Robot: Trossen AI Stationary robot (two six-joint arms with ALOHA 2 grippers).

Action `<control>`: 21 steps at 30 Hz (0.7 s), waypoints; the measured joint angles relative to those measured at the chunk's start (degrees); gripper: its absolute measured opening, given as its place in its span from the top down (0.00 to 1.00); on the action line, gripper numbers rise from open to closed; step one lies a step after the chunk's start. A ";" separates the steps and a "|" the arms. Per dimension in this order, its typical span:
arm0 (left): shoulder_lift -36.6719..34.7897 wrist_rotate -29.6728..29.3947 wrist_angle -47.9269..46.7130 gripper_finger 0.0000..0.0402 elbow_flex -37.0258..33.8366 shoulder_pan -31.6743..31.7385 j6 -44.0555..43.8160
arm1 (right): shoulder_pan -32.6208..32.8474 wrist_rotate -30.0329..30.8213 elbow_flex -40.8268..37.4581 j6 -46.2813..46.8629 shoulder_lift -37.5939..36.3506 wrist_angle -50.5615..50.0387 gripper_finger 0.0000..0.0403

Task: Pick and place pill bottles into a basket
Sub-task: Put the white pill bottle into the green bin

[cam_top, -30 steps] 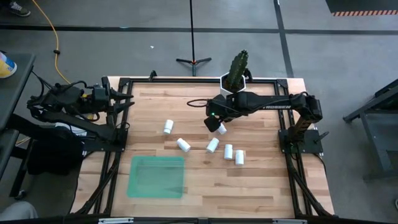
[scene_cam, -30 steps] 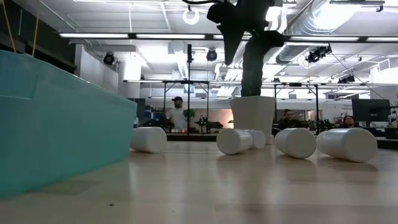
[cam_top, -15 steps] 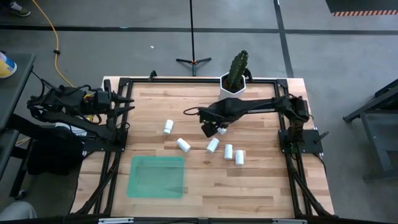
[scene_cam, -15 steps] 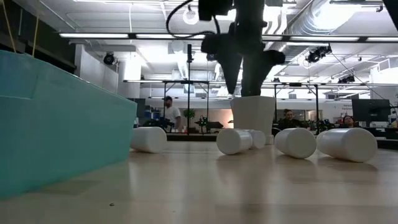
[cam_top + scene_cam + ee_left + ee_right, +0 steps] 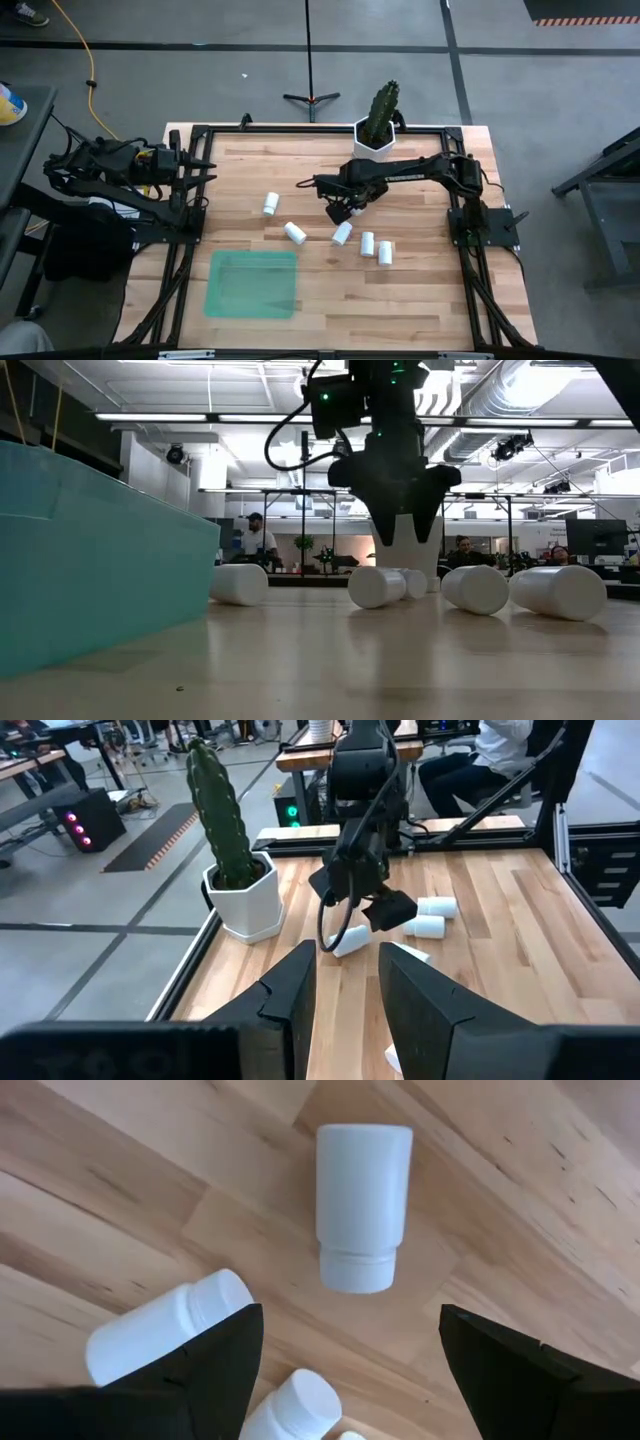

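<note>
Right gripper [image 5: 342, 211] hangs over mid-table, reaching in from the 3 o'clock side. Jaws spread wide, holding nothing. Its wrist view looks straight down on one pill bottle [image 5: 362, 1205] lying on its side between the open fingers [image 5: 215, 1370], not touched; two more bottles sit near one finger. In the low view the gripper [image 5: 398, 530] is above the table, fingertips clear of the wood.

Six white pill bottles lie scattered on the table [image 5: 420, 280]: one at 9 o'clock of the gripper [image 5: 270, 204], one lower [image 5: 294, 233], one just under it [image 5: 342, 234], two side by side toward 4 o'clock [image 5: 376, 248], one right at the jaws. No readable labels or writing on any bottle.

Green basket [image 5: 251, 284] sits at 7 o'clock on the table, no bottles in it, just a small gap from the nearest bottle.

Cactus pot [image 5: 377, 130] at the 12 o'clock edge.

Left gripper [image 5: 200, 170] waits off the 9 o'clock edge, jaws parted, nothing held.
</note>
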 joint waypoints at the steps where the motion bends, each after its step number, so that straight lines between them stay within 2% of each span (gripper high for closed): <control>1: 0.00 0.00 -0.02 0.63 0.00 0.00 0.00 | -0.21 -0.05 0.00 -0.31 0.00 0.57 0.27; 12: 0.00 -0.02 0.00 0.63 0.00 -0.01 -0.01 | -3.20 -0.77 -0.60 -3.64 -0.02 2.23 0.27; 21: 0.00 -0.04 0.00 0.63 0.00 0.00 -0.01 | -3.72 -5.89 -8.56 -3.73 -0.02 7.69 0.27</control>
